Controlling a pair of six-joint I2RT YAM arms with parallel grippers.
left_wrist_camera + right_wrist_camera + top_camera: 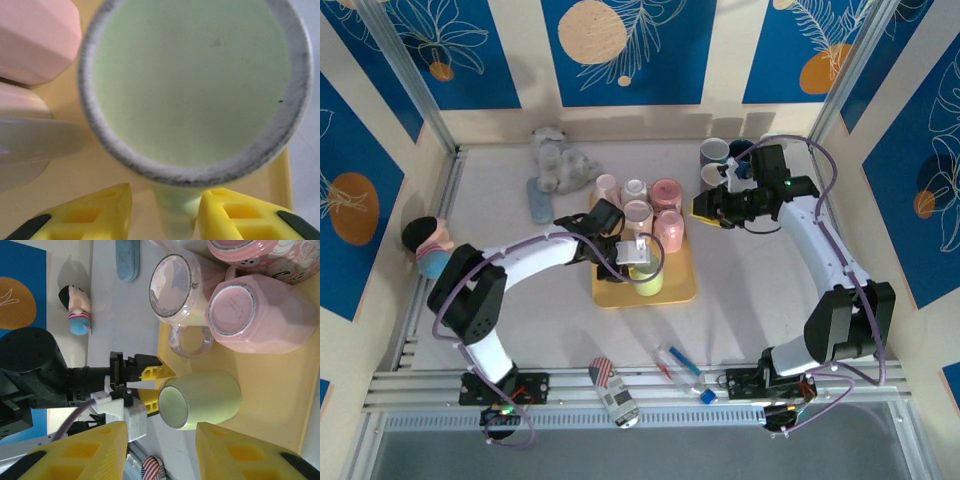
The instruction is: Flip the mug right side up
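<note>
A pale green mug (647, 278) (195, 80) (205, 397) stands base up at the near edge of the yellow tray (678, 288) (280, 405). Its grey unglazed foot ring faces the left wrist camera. The mug's handle (175, 215) sits between the yellow fingers of my left gripper (633, 252) (165, 192), which is closing round it. The right-hand finger (235, 212) presses on the handle. My right gripper (700, 208) (161, 440) hovers open off the tray's far right corner, with nothing between its fingers.
Several more upturned mugs crowd the far half of the tray, among them a pink one (668, 228) (260, 315) and a clear glass one (175, 290). More mugs (715, 152) stand at the back right. A plush toy (558, 165), a doll (428, 245), a striped can (612, 390) and pens (680, 365) lie around.
</note>
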